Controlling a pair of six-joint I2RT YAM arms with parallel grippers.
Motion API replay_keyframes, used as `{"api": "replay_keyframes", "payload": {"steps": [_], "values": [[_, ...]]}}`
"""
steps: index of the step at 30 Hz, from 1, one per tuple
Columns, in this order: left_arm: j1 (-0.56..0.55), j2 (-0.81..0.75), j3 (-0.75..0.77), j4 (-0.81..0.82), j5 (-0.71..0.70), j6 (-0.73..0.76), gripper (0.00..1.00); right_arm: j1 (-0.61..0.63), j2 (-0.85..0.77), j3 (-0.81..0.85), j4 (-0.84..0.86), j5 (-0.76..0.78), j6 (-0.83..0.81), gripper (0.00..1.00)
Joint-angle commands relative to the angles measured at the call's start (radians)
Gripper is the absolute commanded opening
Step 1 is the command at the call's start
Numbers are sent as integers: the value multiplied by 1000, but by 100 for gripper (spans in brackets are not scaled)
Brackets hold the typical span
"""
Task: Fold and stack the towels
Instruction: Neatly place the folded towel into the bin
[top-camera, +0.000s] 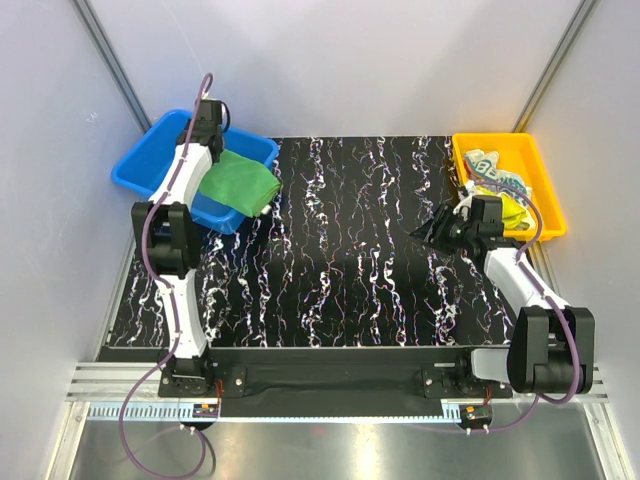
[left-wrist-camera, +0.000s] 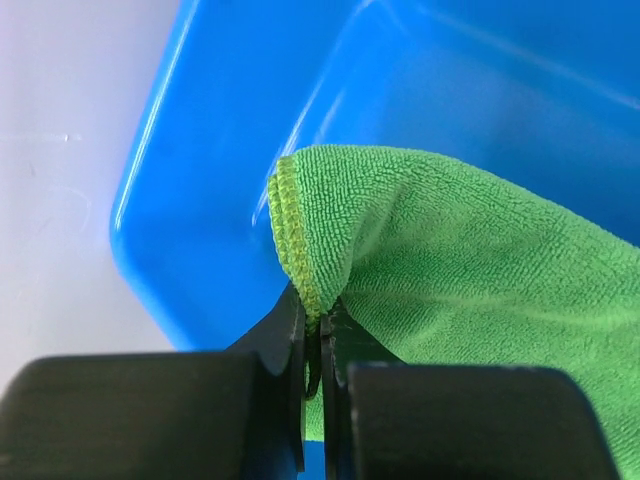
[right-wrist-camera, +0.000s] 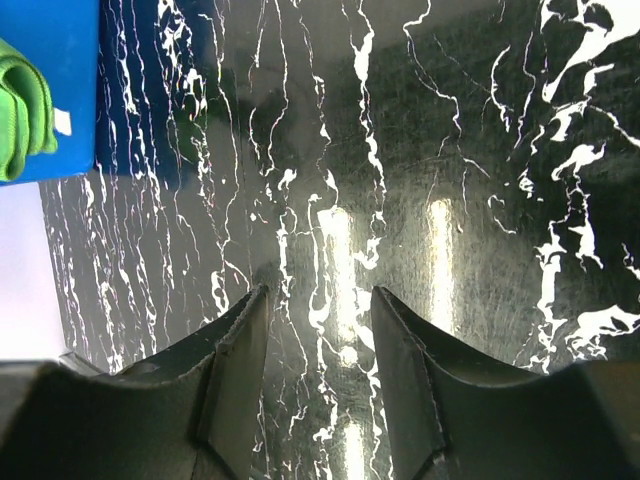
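Note:
The green towel (top-camera: 240, 180) hangs partly over the right rim of the blue bin (top-camera: 150, 165). My left gripper (top-camera: 216, 150) is shut on its stitched corner; the left wrist view shows that corner pinched between the jaws of the left gripper (left-wrist-camera: 318, 305), with the green towel (left-wrist-camera: 450, 250) trailing right over the blue bin (left-wrist-camera: 200, 150). A crumpled yellow towel (top-camera: 512, 210) and a pale, teal-printed cloth (top-camera: 488, 168) lie in the yellow bin (top-camera: 548, 195). My right gripper (top-camera: 427, 232) hovers open and empty over the mat, as the right gripper (right-wrist-camera: 320, 295) shows in its own view.
A black, white-veined mat (top-camera: 340, 250) covers the table between the two bins. The right wrist view catches the blue bin (right-wrist-camera: 60, 90) and a bit of green towel (right-wrist-camera: 20, 110) at the far left. White walls close in on three sides.

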Motion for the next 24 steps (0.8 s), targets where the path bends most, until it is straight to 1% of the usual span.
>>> {"api": "replay_keyframes", "payload": {"steps": [1,6,7,8,9,10,12,15,19,20,21,23,24], "values": [[38,16,36,153,51,8,0,10,-53,-3,92,-9,22,52],[46,87,21,248,67,76,0,10,-75,1,86,-7,18,52],[50,106,43,254,50,77,0,10,-82,2,82,-1,13,52],[53,128,77,218,56,68,0,10,-85,2,82,2,13,52],[53,178,106,202,63,59,0,10,-87,-2,82,5,13,52],[53,194,126,197,68,64,0,10,-90,-2,81,10,10,52],[74,214,113,243,53,80,0,10,-87,3,75,19,7,52],[85,257,120,279,70,90,0,10,-76,3,78,25,5,52],[114,327,201,276,77,97,0,10,-53,8,82,30,4,52],[122,335,209,286,76,94,3,10,-50,8,84,34,4,52],[127,341,215,295,73,91,11,10,-47,6,90,36,5,52],[133,341,217,346,39,111,21,10,-32,8,95,36,5,52],[134,343,219,358,22,120,28,10,-26,9,99,36,5,52]]}}
